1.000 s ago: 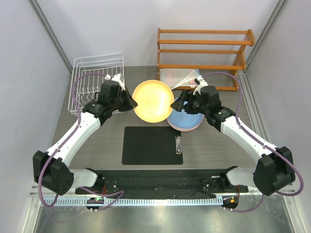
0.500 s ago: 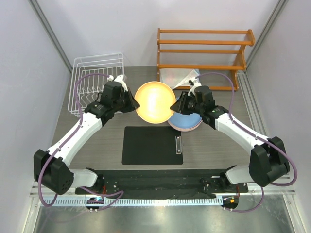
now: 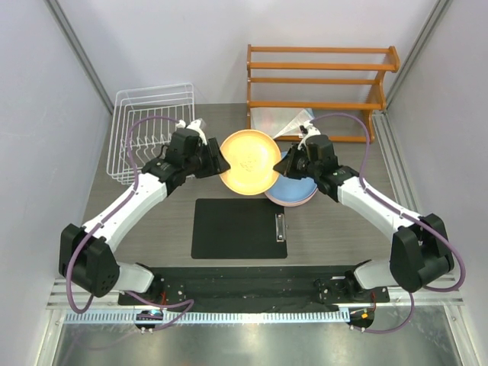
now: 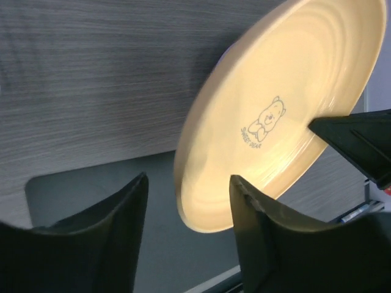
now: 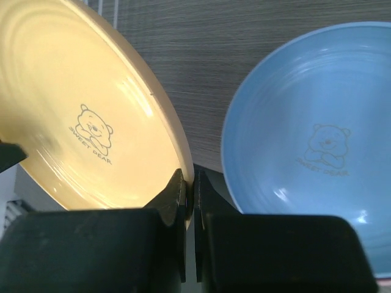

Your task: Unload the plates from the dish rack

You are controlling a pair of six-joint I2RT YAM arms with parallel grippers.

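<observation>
Right tool (image 5: 189,183): clamped shut on right rim of orange-yellow plate (image 3: 249,162), held tilted above bench (image 3: 328,229) at frame centre. Left tool (image 4: 189,180): jaws apart at plate's left rim. Light blue plate (image 3: 299,192): lying flat at centre right, partly under yellow rim. Dish rack (image 3: 152,114): upper left.

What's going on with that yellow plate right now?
The round orange-yellow plastic plate hangs tilted between both arms. The right gripper is clamped on one rim; the left gripper has its jaws open around the opposite rim. A light blue plate tops a stack beside it. The white wire dish rack looks empty.
</observation>
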